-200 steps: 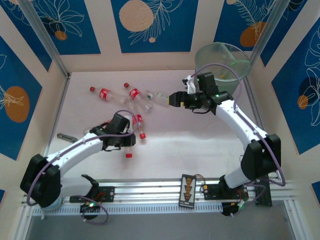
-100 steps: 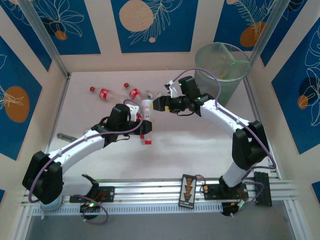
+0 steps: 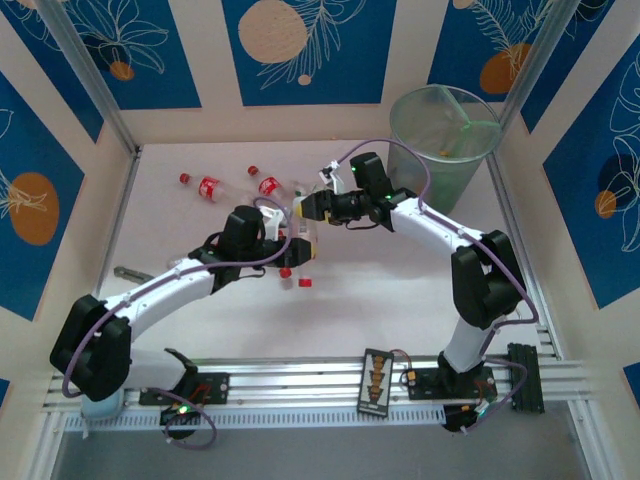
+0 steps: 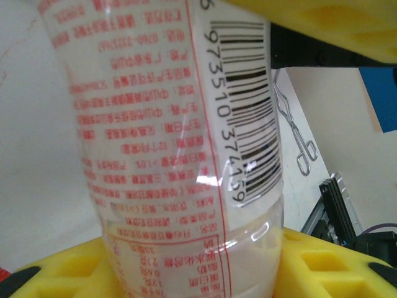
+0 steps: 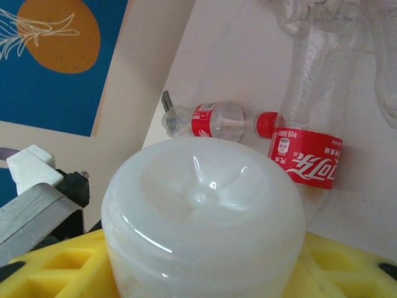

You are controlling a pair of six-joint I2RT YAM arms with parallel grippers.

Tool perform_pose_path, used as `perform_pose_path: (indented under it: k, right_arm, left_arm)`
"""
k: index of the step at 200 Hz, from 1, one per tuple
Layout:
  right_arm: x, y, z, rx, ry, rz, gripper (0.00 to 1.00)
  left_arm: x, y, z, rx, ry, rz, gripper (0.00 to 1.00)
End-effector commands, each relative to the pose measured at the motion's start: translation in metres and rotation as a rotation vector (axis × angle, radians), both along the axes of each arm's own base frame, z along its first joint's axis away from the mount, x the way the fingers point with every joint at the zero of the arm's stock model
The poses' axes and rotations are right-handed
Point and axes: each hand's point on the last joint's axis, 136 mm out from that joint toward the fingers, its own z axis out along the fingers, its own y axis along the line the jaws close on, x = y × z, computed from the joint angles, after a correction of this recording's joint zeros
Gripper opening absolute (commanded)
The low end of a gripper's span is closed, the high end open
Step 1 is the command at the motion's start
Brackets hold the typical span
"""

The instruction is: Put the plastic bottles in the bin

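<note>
Your left gripper [image 3: 288, 250] is clamped on a clear bottle [image 4: 173, 136], its printed label squeezed between the yellow pads [image 4: 322, 22]. Your right gripper [image 3: 308, 206] sits right at that bottle's base (base is between its pads, can't tell if it's pinched). Two red-label bottles [image 5: 307, 158] lie on the table [image 3: 400, 280] just beyond the right fingertips. The bin [image 3: 445, 140] stands well apart, behind the right gripper's wrist

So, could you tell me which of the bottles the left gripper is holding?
The bottle with the white barcode label, clamped between the yellow pads of the left gripper; the red-labelled bottles lie loose on the table.
</note>
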Motion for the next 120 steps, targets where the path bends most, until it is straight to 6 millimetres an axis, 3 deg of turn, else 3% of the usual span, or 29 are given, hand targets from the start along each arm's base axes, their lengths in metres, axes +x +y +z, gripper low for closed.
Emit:
perform_pose_path:
  k: [1,31,54,67,96,120]
  right_arm:
    - [0.001,0.008,0.011,0.014,-0.021,0.023,0.52]
    - [0.005,0.003,0.015,0.005,-0.039,0.01,0.5]
    - [0.01,-0.003,0.02,-0.027,-0.072,-0.003,0.5]
    - [0.016,-0.011,0.026,-0.057,-0.107,-0.023,0.5]
    - [0.035,-0.041,0.057,-0.134,-0.227,-0.09,0.5]
    - [0.053,-0.074,0.097,-0.233,-0.361,-0.177,0.5]
  left_arm:
    - [0.0,-0.015,0.025,-0.071,-0.069,-0.056,0.51]
    - [-0.001,-0.012,0.025,-0.06,-0.079,-0.046,0.63]
    - [-0.003,-0.007,0.025,-0.044,-0.089,-0.043,0.9]
    - [-0.006,-0.003,0.027,-0.036,-0.099,-0.039,0.98]
    - [-0.01,0.016,0.032,-0.004,-0.113,-0.009,1.0]
    - [-0.011,0.033,0.029,0.045,-0.106,0.032,1.0]
